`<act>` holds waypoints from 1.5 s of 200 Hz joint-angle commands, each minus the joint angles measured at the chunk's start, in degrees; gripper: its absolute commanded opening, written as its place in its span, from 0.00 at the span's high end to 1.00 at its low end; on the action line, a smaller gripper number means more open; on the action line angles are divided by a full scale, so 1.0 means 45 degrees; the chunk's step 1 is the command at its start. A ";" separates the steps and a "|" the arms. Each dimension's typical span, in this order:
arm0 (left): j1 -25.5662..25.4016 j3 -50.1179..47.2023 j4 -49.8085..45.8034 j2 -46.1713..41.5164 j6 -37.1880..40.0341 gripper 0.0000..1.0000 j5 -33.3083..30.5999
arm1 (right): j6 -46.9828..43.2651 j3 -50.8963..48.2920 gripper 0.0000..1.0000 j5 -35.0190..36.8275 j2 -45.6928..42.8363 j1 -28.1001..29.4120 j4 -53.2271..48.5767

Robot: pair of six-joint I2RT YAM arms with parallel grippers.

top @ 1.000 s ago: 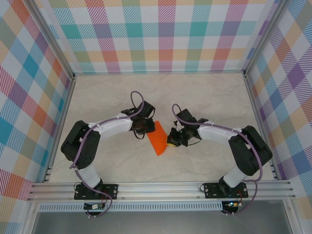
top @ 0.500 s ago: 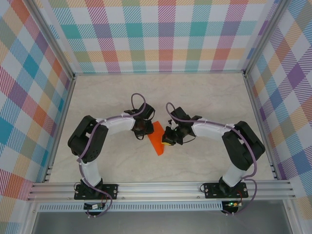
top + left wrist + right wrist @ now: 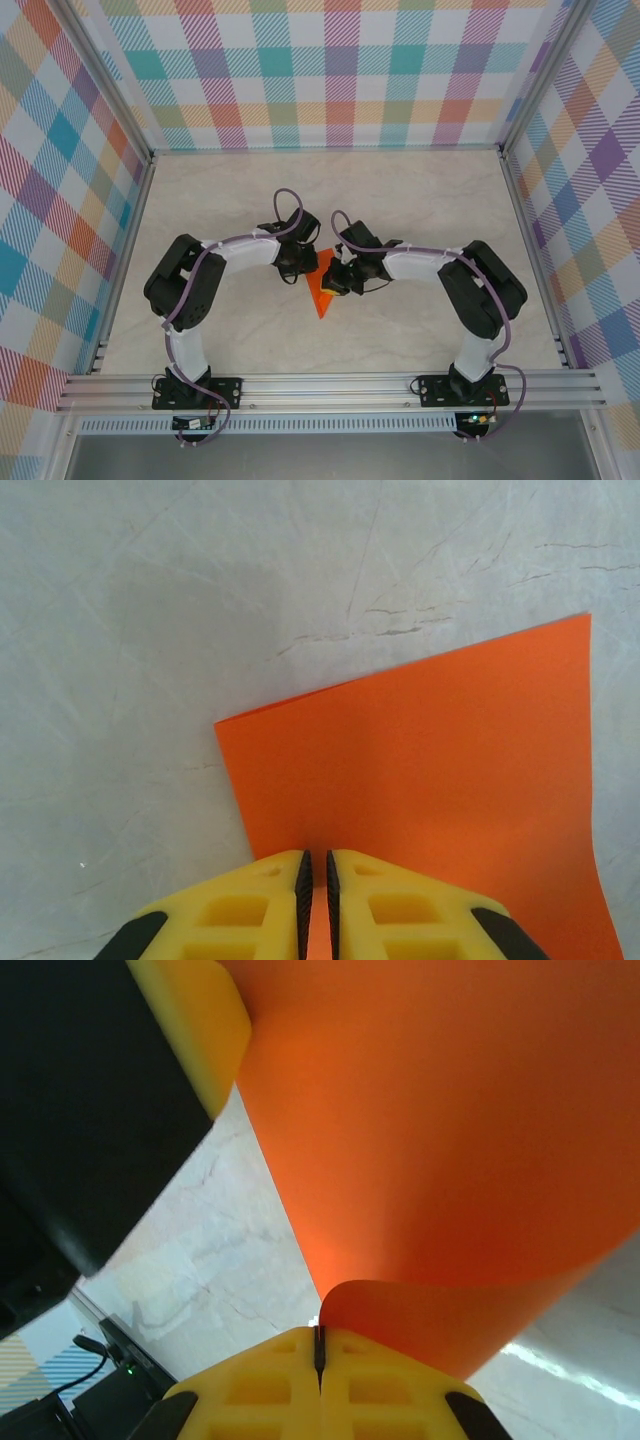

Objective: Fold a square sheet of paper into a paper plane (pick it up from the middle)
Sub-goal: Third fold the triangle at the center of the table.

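The square sheet of paper [image 3: 322, 296] is bright orange and lies under my left gripper at mid-table, tapering to a point toward the near edge. My left gripper [image 3: 300, 272] is slightly open over one edge of it; in the left wrist view the sheet [image 3: 430, 770] spreads out flat under the yellow fingertips [image 3: 270, 890]. My right gripper [image 3: 336, 283] is shut on the opposite edge. From its jaws [image 3: 319, 1345] the sheet [image 3: 450, 1140] curls up and over toward the left gripper's yellow finger [image 3: 190, 1020].
The marble-look tabletop [image 3: 420, 200] is boxed in by an aluminium frame [image 3: 330, 390] and plaid walls. Both arms bend in toward the centre, their wrists nearly touching. The left arm's black body [image 3: 80, 1130] sits close to the right wrist camera.
My right gripper has carried its edge of the sheet left, toward the left gripper, so the orange sheet looks narrower and more bent. The left gripper has closed a little.
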 commanded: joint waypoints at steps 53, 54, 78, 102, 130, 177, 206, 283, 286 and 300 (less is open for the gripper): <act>0.0068 -0.0079 -0.0247 0.0447 0.0235 0.85 0.0195 | 0.0487 0.0292 0.95 0.0268 0.0669 0.0171 0.0892; 0.0068 -0.0077 -0.0250 0.0454 0.0234 0.85 0.0203 | 0.0485 0.0292 0.95 0.0260 0.0674 0.0171 0.0894; 0.0068 -0.0086 -0.0247 0.0446 0.0237 0.85 0.0201 | 0.0377 0.0370 0.95 0.0223 0.0849 0.0192 0.0877; 0.0073 -0.0091 -0.0246 0.0441 0.0236 0.86 0.0230 | 0.0316 0.0446 0.95 0.0173 0.0971 0.0211 0.0863; 0.0068 -0.0095 -0.0242 0.0441 0.0248 0.86 0.0250 | 0.0134 0.0604 0.95 0.0064 0.1115 0.0221 0.0721; 0.0070 -0.0136 -0.0217 0.0415 0.0246 0.86 0.0286 | -0.0053 0.0604 0.95 0.0160 0.1108 0.0222 0.0500; 0.0068 -0.0154 -0.0200 0.0414 0.0218 0.86 0.0285 | -0.0070 0.0643 0.95 0.0139 0.1128 0.0231 0.0437; 0.0068 -0.0232 -0.0173 0.0399 0.0216 0.86 0.0286 | -0.0083 0.0604 0.95 0.0291 0.1107 0.0260 0.0076; 0.0068 -0.0232 -0.0175 0.0402 0.0219 0.86 0.0284 | -0.0083 0.0604 0.95 0.0284 0.1106 0.0254 0.0076; 0.0068 -0.0252 -0.0173 0.0402 0.0214 0.86 0.0308 | -0.0083 0.0604 0.95 0.0247 0.1103 0.0254 0.0094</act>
